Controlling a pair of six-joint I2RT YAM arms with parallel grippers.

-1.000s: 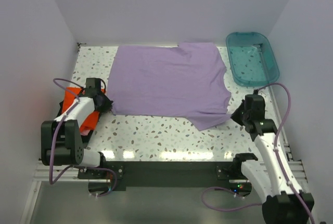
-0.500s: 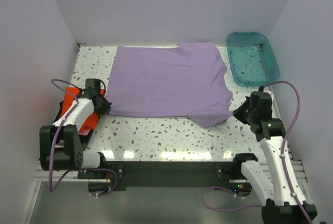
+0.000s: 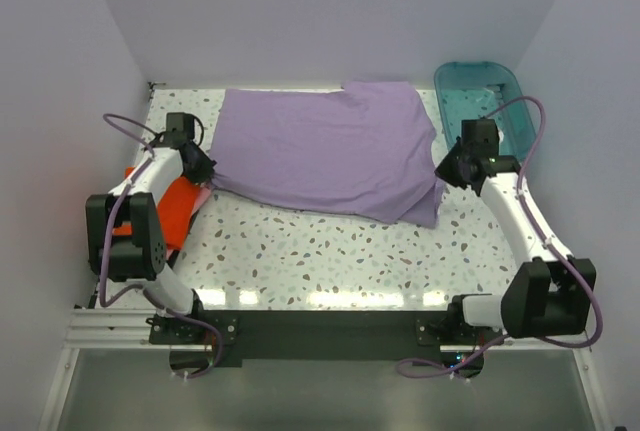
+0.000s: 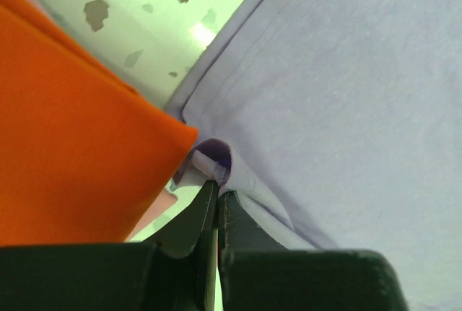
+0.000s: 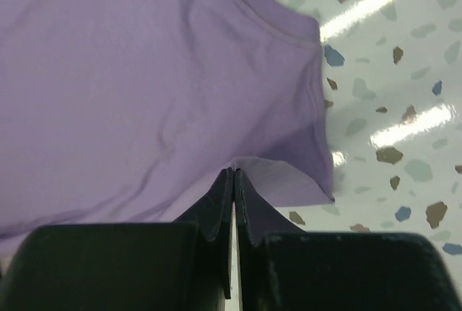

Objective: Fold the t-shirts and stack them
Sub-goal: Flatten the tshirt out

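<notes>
The lavender-purple t-shirt (image 3: 320,151) lies across the back of the table, its near edge lifted and carried back over itself. My left gripper (image 3: 207,173) is shut on the shirt's near left hem, seen pinched in the left wrist view (image 4: 216,181). My right gripper (image 3: 445,173) is shut on the shirt's near right edge, seen in the right wrist view (image 5: 234,172). The purple cloth fills part of both wrist views (image 4: 346,94) (image 5: 144,73). The orange-red t-shirt (image 3: 175,209) lies at the left edge, close beside my left gripper; it also shows in the left wrist view (image 4: 65,145). A sliver of pink cloth (image 4: 155,213) peeks under it.
A teal plastic tub (image 3: 490,111) stands at the back right, just behind my right gripper. The speckled table (image 3: 320,251) shows bare in front of the shirt. White walls close in the left, right and back.
Both grippers have moved toward the back of the table, carrying the shirt's near edge with them. The shirt's near part now folds back over the rest.
</notes>
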